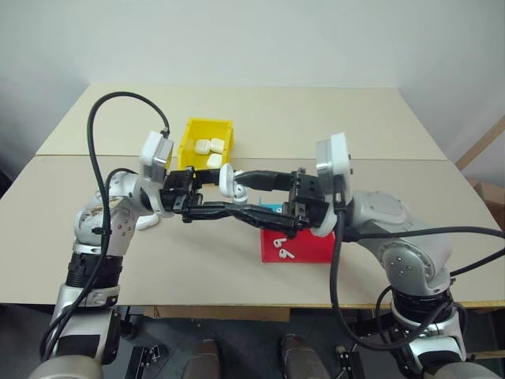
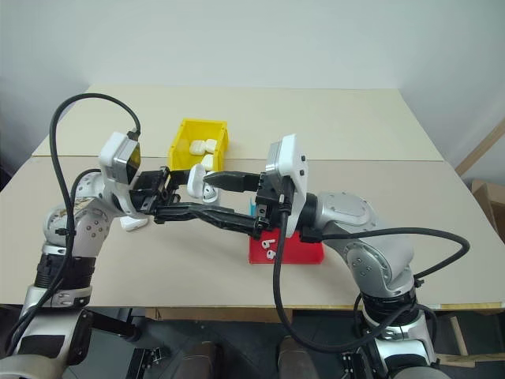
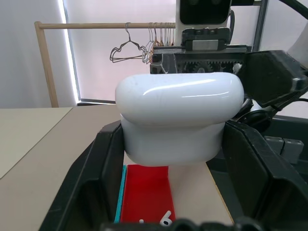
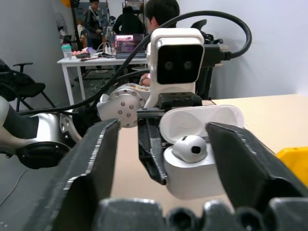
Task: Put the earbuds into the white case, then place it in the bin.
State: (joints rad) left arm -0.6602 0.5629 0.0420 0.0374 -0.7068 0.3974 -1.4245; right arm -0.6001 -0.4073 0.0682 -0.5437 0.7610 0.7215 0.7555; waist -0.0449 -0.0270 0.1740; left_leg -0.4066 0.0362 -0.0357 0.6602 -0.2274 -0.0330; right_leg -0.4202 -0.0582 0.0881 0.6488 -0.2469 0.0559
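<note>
My left gripper (image 3: 172, 161) is shut on the white case (image 1: 226, 180), held above the table with its lid flipped open. One earbud (image 4: 190, 147) sits in the case's socket. My right gripper (image 1: 237, 194) is open, pointing at the case from the other side. One finger stands on each side of the case and neither touches it. Two more earbuds (image 1: 282, 249) lie in the red tray (image 1: 312, 246) below my right hand. The yellow bin (image 1: 192, 136) stands just beyond the grippers and holds three white cases (image 1: 209, 148).
A blue tray (image 1: 272, 208) peeks out behind the red one. Another white case (image 2: 132, 223) lies on the table beside my left arm. The table's front edge is close below the red tray. People sit at a desk (image 4: 96, 58) far behind.
</note>
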